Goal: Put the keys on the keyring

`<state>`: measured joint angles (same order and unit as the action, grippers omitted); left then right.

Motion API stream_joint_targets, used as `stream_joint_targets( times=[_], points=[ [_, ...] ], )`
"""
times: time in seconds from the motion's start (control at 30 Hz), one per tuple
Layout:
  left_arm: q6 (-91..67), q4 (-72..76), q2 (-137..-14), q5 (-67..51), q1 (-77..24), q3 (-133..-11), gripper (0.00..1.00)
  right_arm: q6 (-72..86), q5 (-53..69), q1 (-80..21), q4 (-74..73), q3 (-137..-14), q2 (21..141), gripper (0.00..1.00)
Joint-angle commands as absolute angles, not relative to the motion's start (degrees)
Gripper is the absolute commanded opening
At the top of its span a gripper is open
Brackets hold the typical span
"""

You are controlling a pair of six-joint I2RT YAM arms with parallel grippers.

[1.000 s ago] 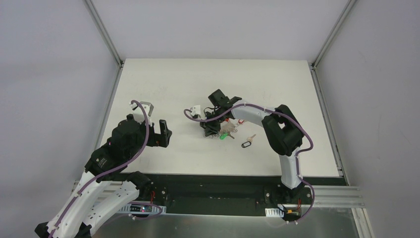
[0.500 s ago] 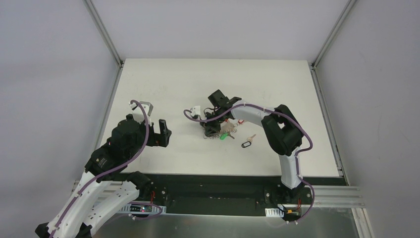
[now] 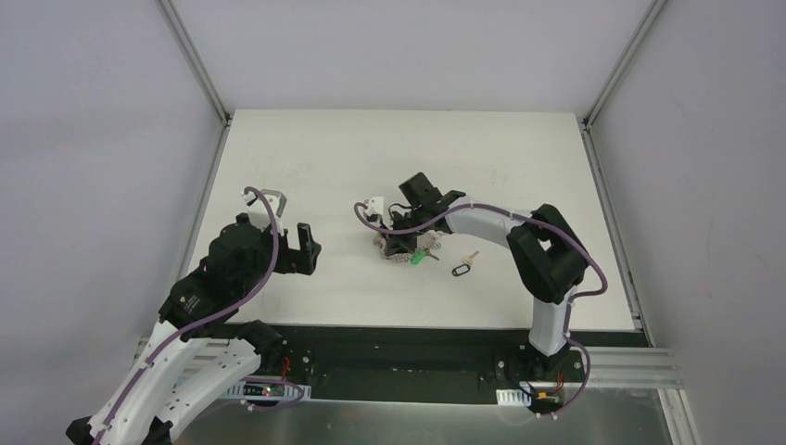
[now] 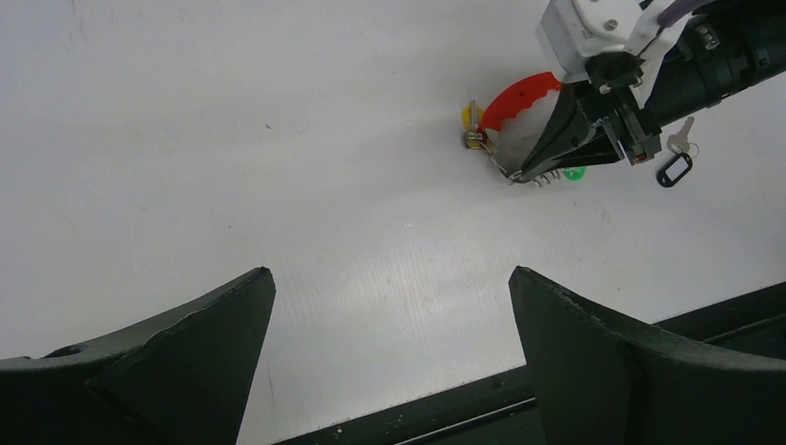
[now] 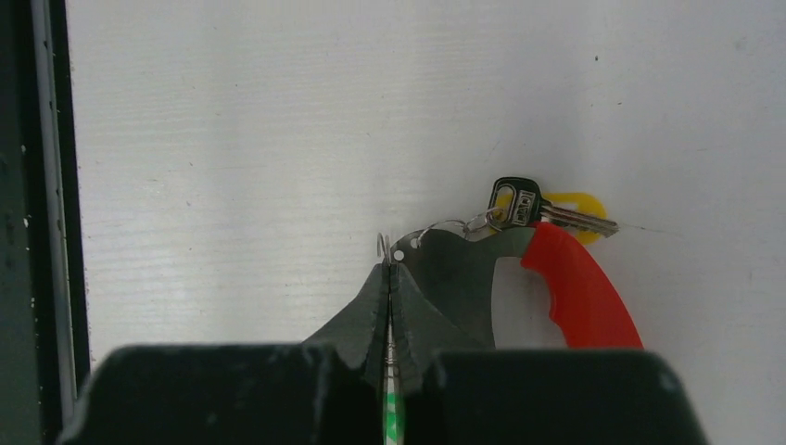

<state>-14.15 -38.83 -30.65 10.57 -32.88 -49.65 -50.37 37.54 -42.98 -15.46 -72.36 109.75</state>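
The keyring, a red arc (image 5: pixel 579 297) with a silvery wire edge, lies mid-table; it also shows in the left wrist view (image 4: pixel 519 95). A dark-headed key (image 5: pixel 519 204) with a yellow tag (image 5: pixel 579 201) hangs at its far end. My right gripper (image 5: pixel 390 269) is shut on the keyring's thin metal edge, with a green tag (image 5: pixel 393 408) showing behind the jaws; the same gripper shows in the top view (image 3: pixel 399 245). A loose key with a black tag (image 3: pixel 462 268) lies to its right. My left gripper (image 4: pixel 389 278) is open and empty, well left of the keyring.
The black front rail (image 3: pixel 408 334) runs along the table's near edge, close under my left fingers (image 4: pixel 185 352). A white cable clip (image 3: pixel 373 204) on the right wrist sits just above the keyring. White table (image 3: pixel 306 158) all around.
The right arm's elbow and wrist have shifted to the right and slightly nearer. The left arm has not moved.
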Motion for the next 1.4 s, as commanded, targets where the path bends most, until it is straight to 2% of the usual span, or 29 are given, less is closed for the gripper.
stream_joint_targets(
  times=[0.0,0.3,0.63,0.97,1.1,1.37],
  points=[
    [-13.7,-37.6,-30.6,8.1,-32.1,-49.4,1.00,-44.2,41.2,-43.2,-7.3,-69.8,103.0,0.00],
    [-13.5,-34.8,-29.7,1.7,-32.1,-49.1,1.00,-36.3,41.7,-43.2,1.8,-63.0,94.9,0.00],
    [-14.9,-29.5,-30.1,-13.9,-32.1,-49.2,1.00,-27.9,38.6,-43.5,2.6,-59.9,85.6,0.00],
    [-17.1,-25.1,-31.0,-21.0,-32.1,-50.4,1.00,-23.9,32.7,-45.5,-12.4,-63.7,75.1,0.00],
    [-18.9,-21.8,-32.0,-25.0,-32.1,-50.4,0.96,-21.1,31.3,-46.8,-19.7,-67.2,72.4,0.00],
    [-20.7,-12.1,-33.8,-39.7,-32.2,-50.1,0.92,-13.7,33.1,-50.4,-31.0,-74.5,68.7,0.00]
  ],
)
